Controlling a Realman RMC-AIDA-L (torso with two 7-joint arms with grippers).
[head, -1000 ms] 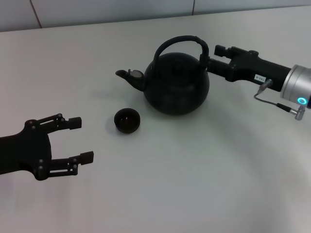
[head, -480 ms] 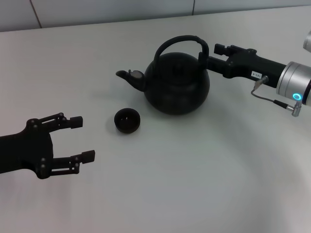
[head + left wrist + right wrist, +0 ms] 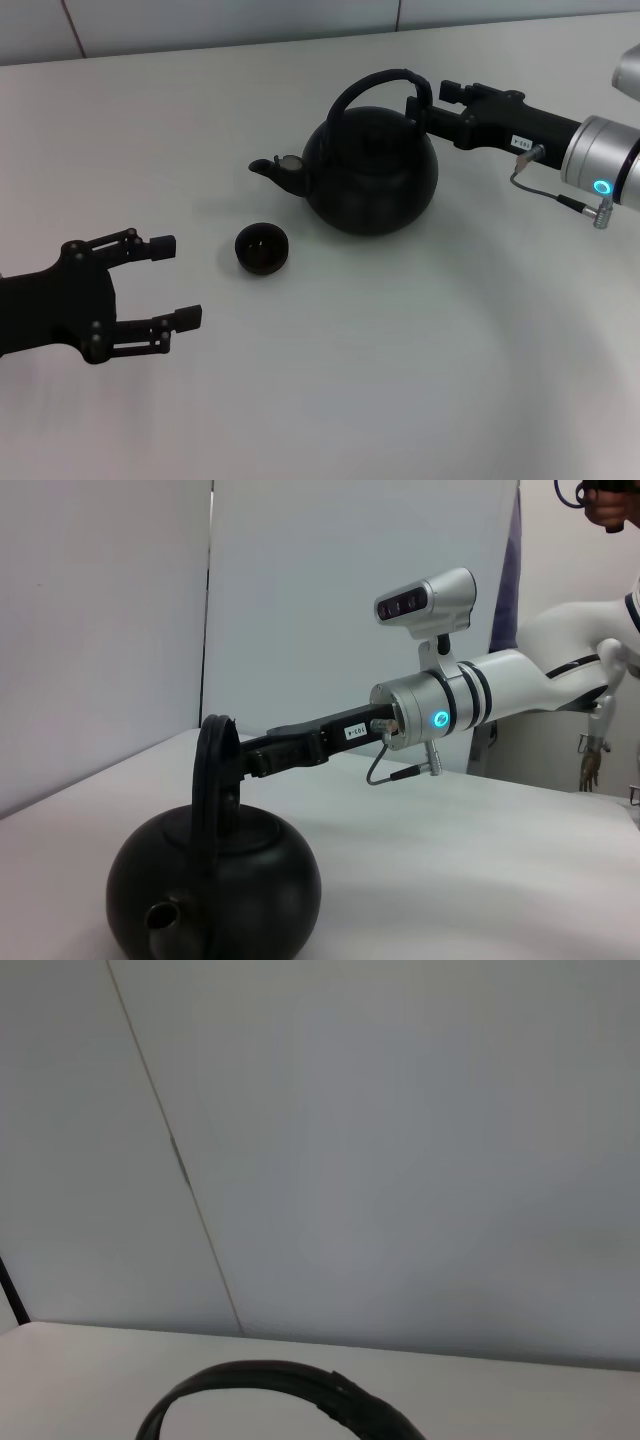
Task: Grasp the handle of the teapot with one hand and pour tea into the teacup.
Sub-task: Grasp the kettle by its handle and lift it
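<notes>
Right now our right gripper point(image 3: 428, 108), the black two-fingered hand with the small white label on its silver-cuffed arm, reaches in from the right and meets the right-hand end of the thick black arched handle point(image 3: 378, 85) of the large round matte-black teapot point(image 3: 372, 170); from the head and left wrist views we cannot be sure whether the fingers are clenched on that hoop, as the contact itself is partly hidden. So we cannot say for certain whether the pot, its short curved spout point(image 3: 272, 170) pointing left, is in our grip, and we cannot tell whether its base is touching the pale tabletop point(image 3: 400, 360) or just clear of it. The tiny round black handleless teacup point(image 3: 262, 248) stands on the table near the pot, in front of the spout and a little to its left, apart from both. Our left gripper point(image 3: 170, 282), the unlabelled black one, hangs low at the near left with its fingers spread and nothing between them, well apart from the cup. To do this step well, we should bring the spout directly above the cup before tilting, since the cup's mouth is very small. Because a grip there takes the hoop near one end, the heavy body may swing or twist, so we should move slowly and keep the grip firm. Then we tip gently about the spout side, lowering the lip close to the rim so nothing spills.
</notes>
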